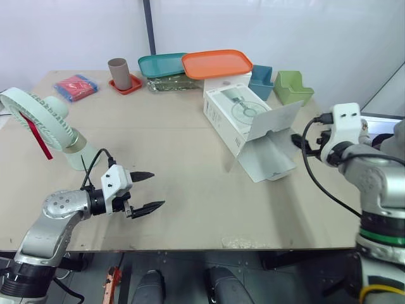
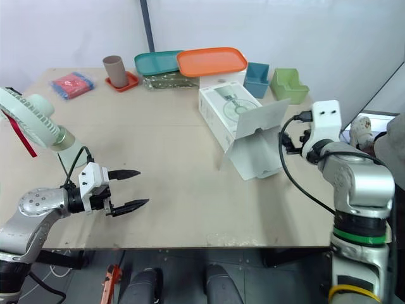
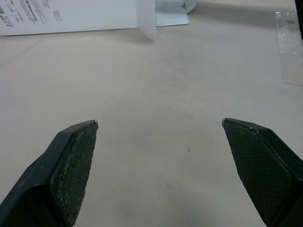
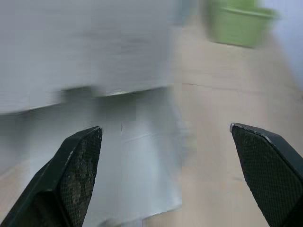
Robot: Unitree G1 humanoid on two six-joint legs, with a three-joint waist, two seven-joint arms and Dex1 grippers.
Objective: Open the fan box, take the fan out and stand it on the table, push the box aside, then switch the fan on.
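The mint-green fan [image 1: 39,117] stands upright on the table's left side, with a red strap hanging from it. The white fan box [image 1: 235,114] lies right of centre, its flap [image 1: 271,140] hanging open toward the front right. My left gripper [image 1: 147,190] hovers open over bare table in front of the fan, nothing between its fingers [image 3: 71,156]. My right gripper [image 4: 165,132] is open just right of the box flap. The flap's white card [image 4: 85,56] lies ahead of its fingers and does not touch them.
Along the back edge stand a brown cup [image 1: 119,71] on a red coaster, a teal tray [image 1: 159,63], an orange tray [image 1: 217,63], a blue bin [image 1: 261,80] and a green bin [image 1: 292,87]. A red-and-blue packet [image 1: 76,87] lies back left.
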